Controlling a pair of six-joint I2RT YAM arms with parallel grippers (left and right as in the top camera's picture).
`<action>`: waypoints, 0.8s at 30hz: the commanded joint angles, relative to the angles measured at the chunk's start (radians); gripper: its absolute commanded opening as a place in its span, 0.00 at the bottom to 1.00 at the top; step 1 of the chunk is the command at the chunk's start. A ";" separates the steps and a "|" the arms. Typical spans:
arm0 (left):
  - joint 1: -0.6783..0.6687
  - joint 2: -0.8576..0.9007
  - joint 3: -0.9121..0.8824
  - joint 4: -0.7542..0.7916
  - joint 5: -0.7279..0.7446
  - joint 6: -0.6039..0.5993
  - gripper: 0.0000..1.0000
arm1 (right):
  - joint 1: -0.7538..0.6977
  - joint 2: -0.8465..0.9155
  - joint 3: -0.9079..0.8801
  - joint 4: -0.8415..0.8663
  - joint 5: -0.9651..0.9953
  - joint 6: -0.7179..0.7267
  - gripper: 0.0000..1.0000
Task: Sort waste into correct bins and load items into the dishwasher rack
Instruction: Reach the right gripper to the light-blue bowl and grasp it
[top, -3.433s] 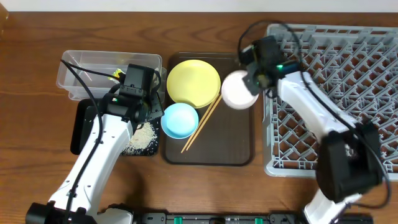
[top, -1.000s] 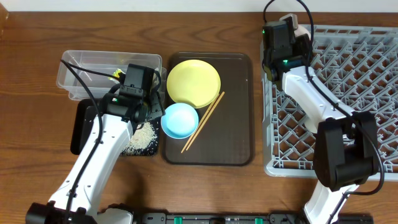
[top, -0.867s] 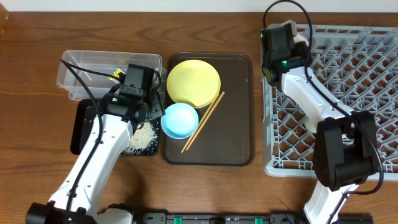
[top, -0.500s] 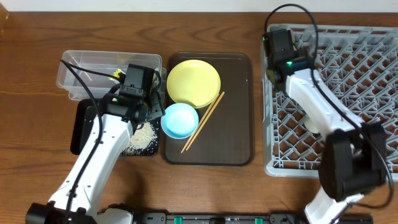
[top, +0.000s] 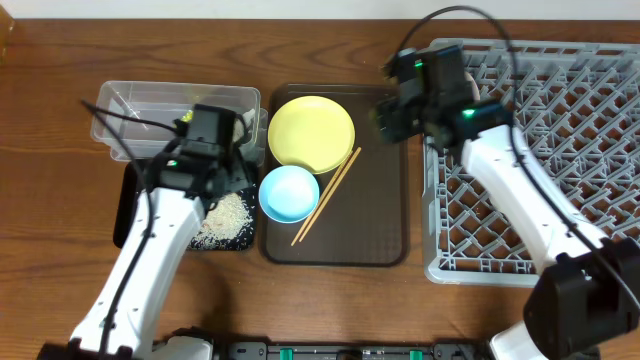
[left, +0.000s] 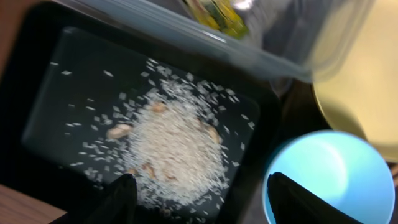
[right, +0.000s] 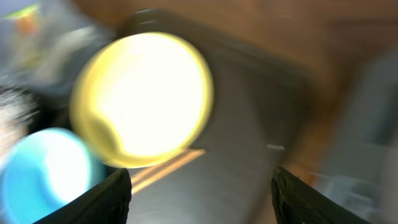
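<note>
Right wrist view is blurred, yet the right gripper (right: 202, 199) clearly has its fingers spread wide and empty above the brown tray (right: 249, 112). Just past them lie the chopsticks (right: 165, 167), then the plate (right: 143, 93), flat on the tray, with the blue bowl (right: 43, 174) beside it. The plate looks stiff and glossy, so probably slippery; lying flat, it offers only its rim, best pinched at the free edge away from the bowl. The chopsticks look light and likely to roll, so a hold across both near the middle suits them. Farther off, the left gripper (left: 205, 199) is also wide and empty over the rice (left: 174, 155) in the black tray (left: 62, 81). The rack (top: 560, 150) waits at the right.
</note>
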 joint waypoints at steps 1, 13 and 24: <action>0.051 -0.050 0.007 -0.007 -0.031 0.001 0.70 | 0.064 0.046 0.000 -0.003 -0.088 0.029 0.70; 0.086 -0.069 0.007 -0.016 -0.028 0.001 0.70 | 0.220 0.226 0.000 -0.003 -0.077 0.134 0.61; 0.086 -0.069 0.007 -0.017 -0.027 0.001 0.70 | 0.291 0.325 0.000 0.020 0.042 0.220 0.30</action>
